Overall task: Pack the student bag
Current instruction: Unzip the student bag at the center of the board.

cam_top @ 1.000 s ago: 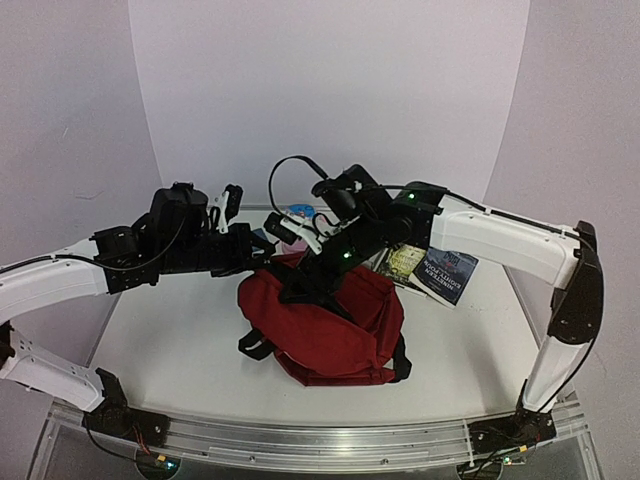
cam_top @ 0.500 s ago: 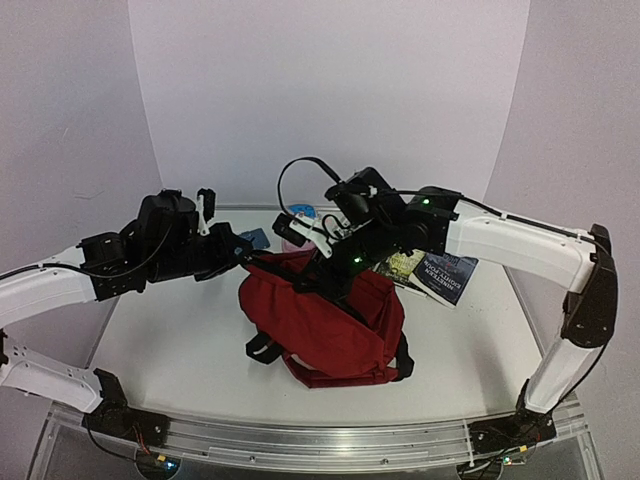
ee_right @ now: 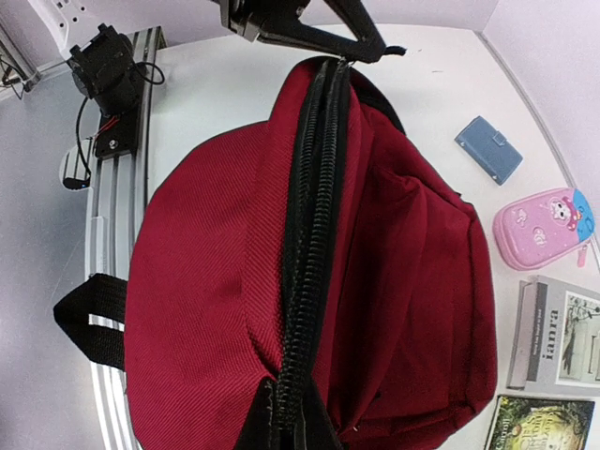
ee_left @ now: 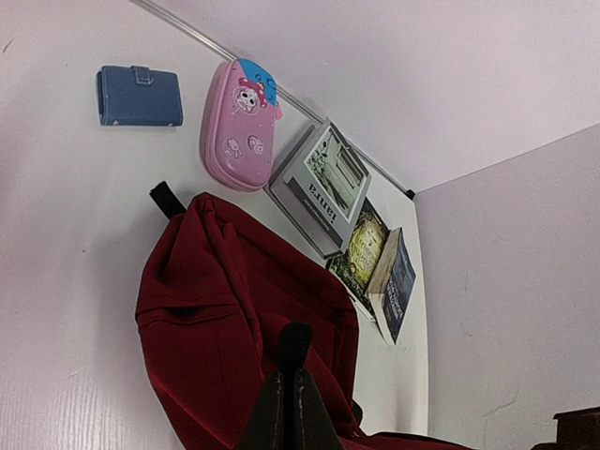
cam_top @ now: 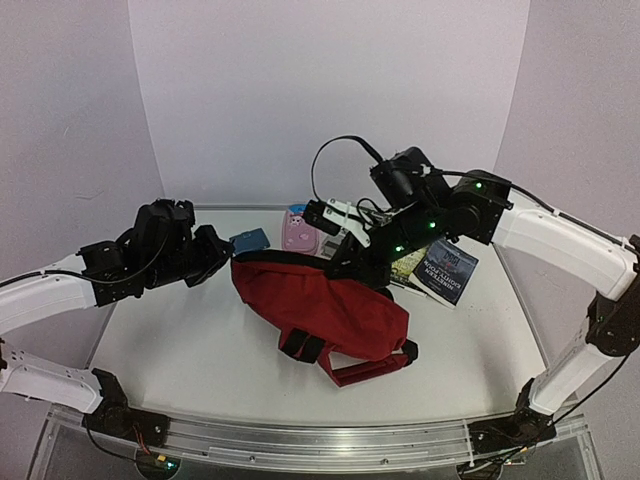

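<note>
The student bag (cam_top: pixel 330 312), dark red fabric, hangs stretched between my two grippers above the table. My left gripper (cam_top: pixel 230 262) is shut on a black tab (ee_left: pixel 293 342) at the bag's left end, and the left wrist view looks down the red fabric (ee_left: pixel 216 319). At the other end, my right gripper (cam_top: pixel 350 266) is shut on the bag's black zip edge (ee_right: pixel 314 244). The zip runs open from the right gripper (ee_right: pixel 291 427) to the left gripper (ee_right: pixel 370 49). A black strap (cam_top: pixel 300 346) dangles below the bag.
At the back of the table lie a blue wallet (cam_top: pixel 250 241), a pink pencil case (cam_top: pixel 297 230) and a grey book (ee_left: pixel 319 183). Two more books (cam_top: pixel 440 268) lie at the back right. The aluminium rail (ee_right: pixel 112 187) runs along the near edge.
My right gripper has shut on the bag's zip edge. Both arms have drawn apart and the right one has risen, so the bag went from slumped on the table to stretched out between them.
</note>
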### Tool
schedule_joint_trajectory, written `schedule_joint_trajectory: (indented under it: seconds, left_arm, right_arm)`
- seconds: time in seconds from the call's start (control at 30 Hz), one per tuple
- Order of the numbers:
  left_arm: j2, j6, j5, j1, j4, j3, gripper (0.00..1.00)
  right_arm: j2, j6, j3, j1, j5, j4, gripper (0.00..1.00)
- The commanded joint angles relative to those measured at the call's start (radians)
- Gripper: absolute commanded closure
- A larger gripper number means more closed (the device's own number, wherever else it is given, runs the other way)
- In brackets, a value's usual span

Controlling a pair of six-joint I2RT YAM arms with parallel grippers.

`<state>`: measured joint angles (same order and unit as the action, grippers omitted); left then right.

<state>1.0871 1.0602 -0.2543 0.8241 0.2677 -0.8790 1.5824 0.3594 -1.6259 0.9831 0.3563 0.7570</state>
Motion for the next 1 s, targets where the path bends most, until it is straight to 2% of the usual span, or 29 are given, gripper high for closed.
schedule_joint_trajectory:
  seconds: [0.0, 0.53, 0.77, 0.87, 0.97]
  left_arm:
    - [-0.011, 0.057, -0.091, -0.084, -0.018, 0.055, 1.00]
    - [0.005, 0.208, -0.015, -0.243, -0.040, 0.221, 1.00]
    - [-0.004, 0.268, -0.010, -0.290, 0.052, 0.249, 1.00]
    - [-0.051, 0.222, 0.007, -0.293, 0.033, 0.265, 1.00]
    - [-0.126, 0.092, 0.077, -0.292, -0.020, 0.269, 1.00]
  right_arm:
    - [-0.088, 0.048, -0.071, -0.042, -0.025, 0.111, 1.00]
    - [-0.156, 0.099, -0.128, -0.109, 0.043, 0.189, 1.00]
    - [-0.198, 0.148, -0.077, -0.150, 0.007, 0.203, 1.00]
    - [-0.202, 0.166, -0.030, -0.151, 0.025, 0.203, 1.00]
    - [-0.182, 0.184, 0.032, -0.148, 0.086, 0.201, 1.00]
